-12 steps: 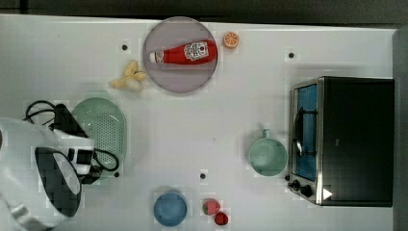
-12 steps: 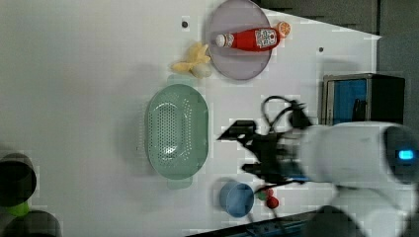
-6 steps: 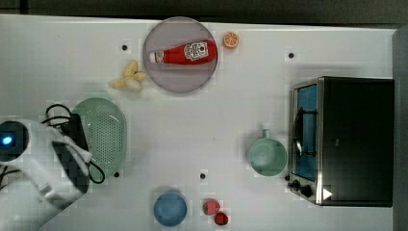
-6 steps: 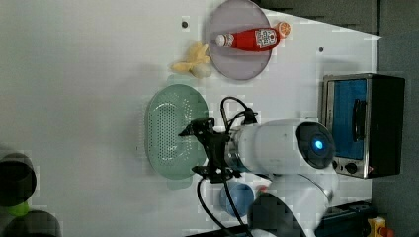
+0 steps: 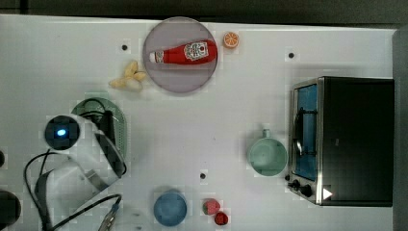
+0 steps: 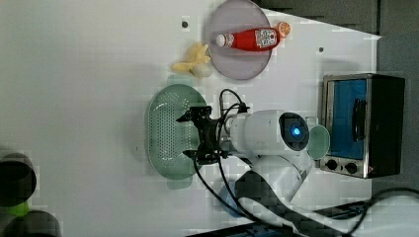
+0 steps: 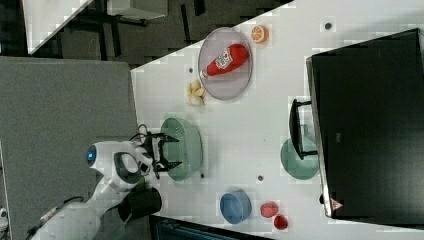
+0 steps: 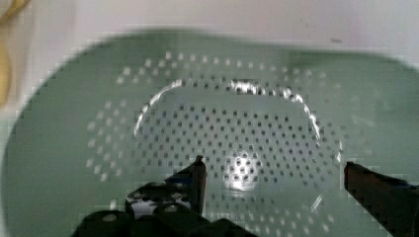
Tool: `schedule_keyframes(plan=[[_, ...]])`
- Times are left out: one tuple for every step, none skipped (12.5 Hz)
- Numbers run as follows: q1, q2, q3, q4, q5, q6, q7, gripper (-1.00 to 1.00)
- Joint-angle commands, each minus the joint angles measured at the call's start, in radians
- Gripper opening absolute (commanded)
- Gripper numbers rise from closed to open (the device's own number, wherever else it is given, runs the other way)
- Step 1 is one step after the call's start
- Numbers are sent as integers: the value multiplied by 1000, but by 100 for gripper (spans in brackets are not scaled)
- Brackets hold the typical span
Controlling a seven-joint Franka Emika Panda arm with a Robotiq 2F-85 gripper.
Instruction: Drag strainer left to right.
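The white counter takes up most of the top view, with a dark strip along the upper edge of the frame and grey flooring seen at the left of the right view. At the right of the top view a toaster oven with a blue glass door is set, its knobs toward the lower edge. The white robot arm is seen at the lower left of the top view, trailing black cables, and much of the strainer is covered by it there. In the left view the strainer is found left of centre, a pale mint-green oval bowl dotted with small holes, lying on the counter. The hand is held over the strainer's right part in the left view, its black fingers spread wide above the perforated floor with nothing between them. A grey round plate is placed at the upper centre of the top view, and a red ketchup bottle lies on it. A mint-green mug stands just beside the oven door. A blue bowl is set at the lower centre. Yellowish pieces lie between plate and strainer. An orange slice and two red berries are also seen.
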Motion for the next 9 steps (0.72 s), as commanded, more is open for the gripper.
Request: schedule_keyframes(plan=[[29, 35, -39, -1, -38, 35, 79, 100], [41, 40, -66, -2, -53, 60, 81, 100], [52, 43, -90, -5, -53, 60, 83, 100], [60, 45, -104, -8, -53, 60, 83, 100], [63, 44, -115, -10, -53, 59, 83, 100], [63, 44, -124, -14, -53, 58, 84, 100], [61, 43, -131, -16, -53, 63, 83, 100], [60, 41, -140, -24, -53, 60, 83, 100], [57, 35, -149, -36, -53, 63, 84, 100]])
